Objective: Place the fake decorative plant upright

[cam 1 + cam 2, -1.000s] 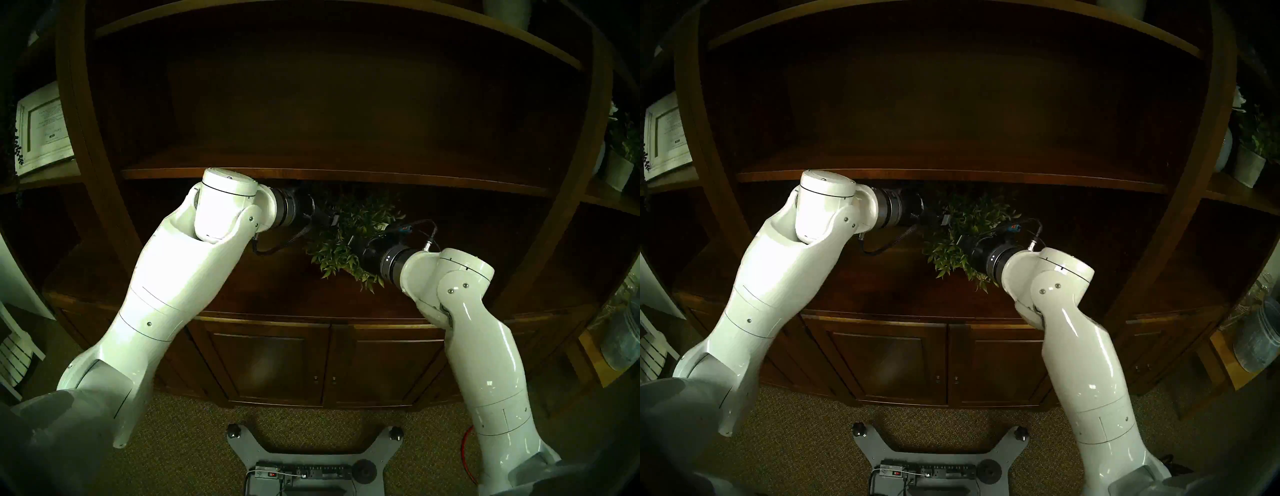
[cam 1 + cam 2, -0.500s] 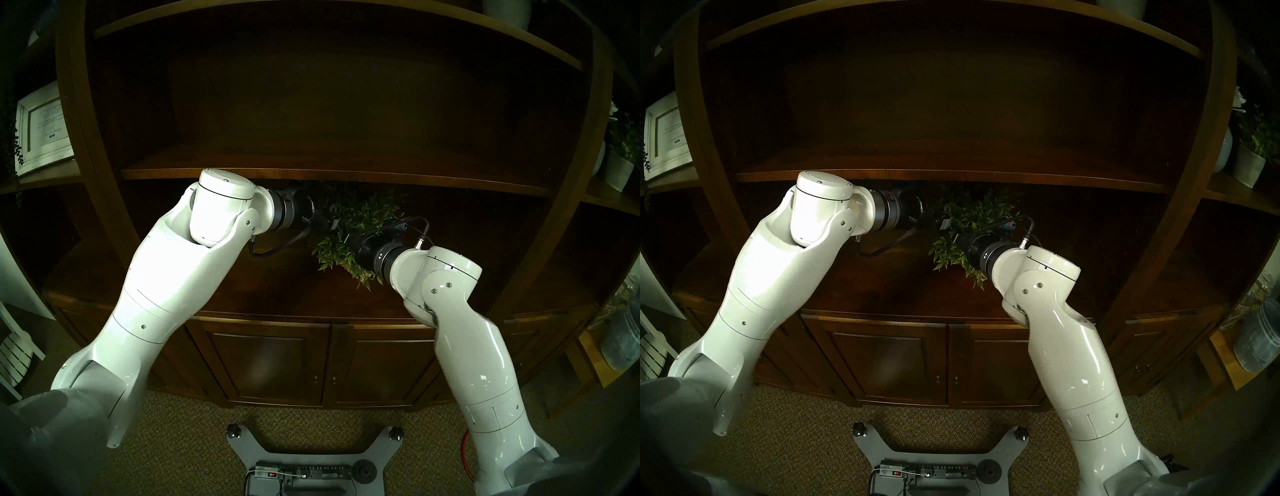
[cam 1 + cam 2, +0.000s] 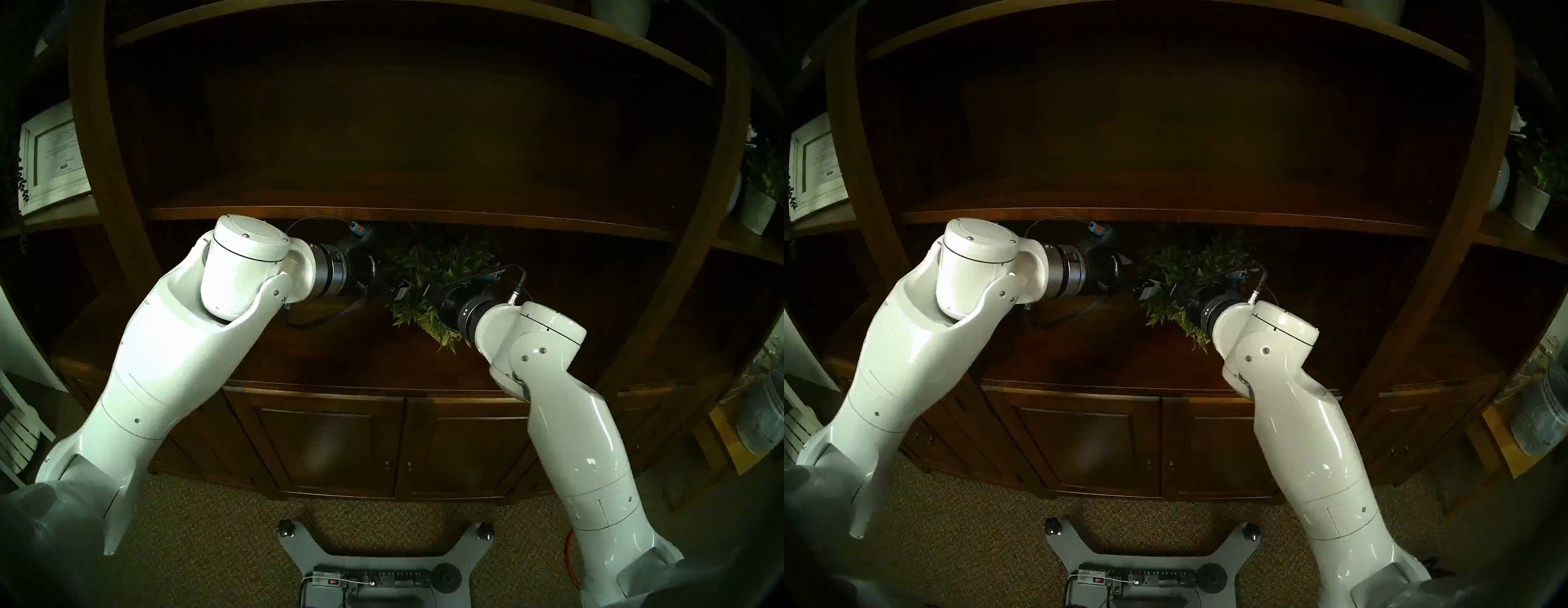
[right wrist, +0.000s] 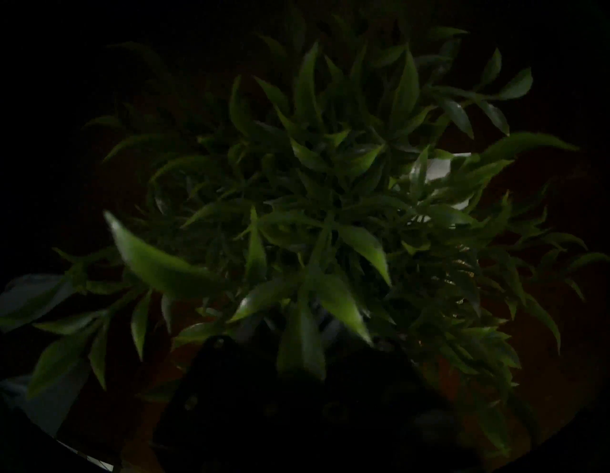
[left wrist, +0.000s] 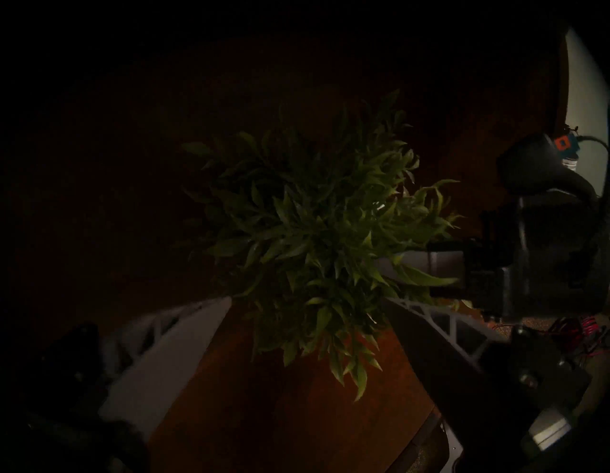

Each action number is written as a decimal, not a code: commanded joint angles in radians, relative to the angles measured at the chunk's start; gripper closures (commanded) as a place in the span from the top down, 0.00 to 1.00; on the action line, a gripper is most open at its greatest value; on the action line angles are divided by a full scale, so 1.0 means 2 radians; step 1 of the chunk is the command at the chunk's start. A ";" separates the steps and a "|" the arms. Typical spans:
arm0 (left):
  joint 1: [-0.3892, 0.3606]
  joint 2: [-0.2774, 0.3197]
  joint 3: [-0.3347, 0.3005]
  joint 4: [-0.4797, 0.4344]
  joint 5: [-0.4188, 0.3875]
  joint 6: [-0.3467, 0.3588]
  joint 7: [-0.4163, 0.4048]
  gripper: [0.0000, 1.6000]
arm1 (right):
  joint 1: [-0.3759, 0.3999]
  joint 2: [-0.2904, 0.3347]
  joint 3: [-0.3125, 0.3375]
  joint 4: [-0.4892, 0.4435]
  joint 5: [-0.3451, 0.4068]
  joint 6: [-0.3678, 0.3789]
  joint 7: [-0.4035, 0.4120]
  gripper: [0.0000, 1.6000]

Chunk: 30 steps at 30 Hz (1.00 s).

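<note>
Step in hand: righting the fake decorative plant, a rounded bush of small pointed green leaves [image 3: 437,280]; its yellowish woven pot is mostly hidden by foliage, so how far it tilts cannot be told.
How to do it well: my judgement is to turn the plant slowly about its base, keep the leaves below the shelf board above [image 3: 403,214], and let go only once the base sits flat.
Plant location: centre of the head views, on the dark wooden shelf serving as desk [image 3: 339,356], between the two arms.
Left end effector [image 5: 307,307]: fingers apart and holding nothing, the pale fingers [image 5: 171,356] flanking the lower leaves in the wrist view; it sits just left of the bush.
Left arm pose: white arm [image 3: 178,352] reaching up from lower left, wrist pointing right.
Right end effector [image 3: 428,295]: buried in leaves; closed.
Right arm pose: white arm [image 3: 585,433] rising from lower right, wrist angled up-left into the bush.
</note>
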<state>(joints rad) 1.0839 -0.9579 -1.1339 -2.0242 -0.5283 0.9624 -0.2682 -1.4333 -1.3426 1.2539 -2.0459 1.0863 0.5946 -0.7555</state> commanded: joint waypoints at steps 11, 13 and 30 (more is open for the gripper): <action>0.120 0.118 -0.053 -0.122 -0.018 -0.001 -0.019 1.00 | 0.013 -0.001 0.003 -0.019 -0.016 -0.014 -0.009 0.00; 0.135 0.130 -0.053 -0.135 -0.018 -0.001 -0.016 1.00 | 0.014 -0.003 0.004 -0.020 -0.018 -0.017 -0.013 0.00; 0.261 0.209 -0.104 -0.167 -0.033 -0.013 0.029 1.00 | 0.031 -0.016 0.025 -0.033 -0.039 -0.041 -0.064 0.00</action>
<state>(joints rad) 1.5143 -0.5957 -1.2721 -2.3143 -0.5829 0.9595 -0.2458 -1.4202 -1.3696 1.2805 -2.0545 1.0349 0.5344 -0.8640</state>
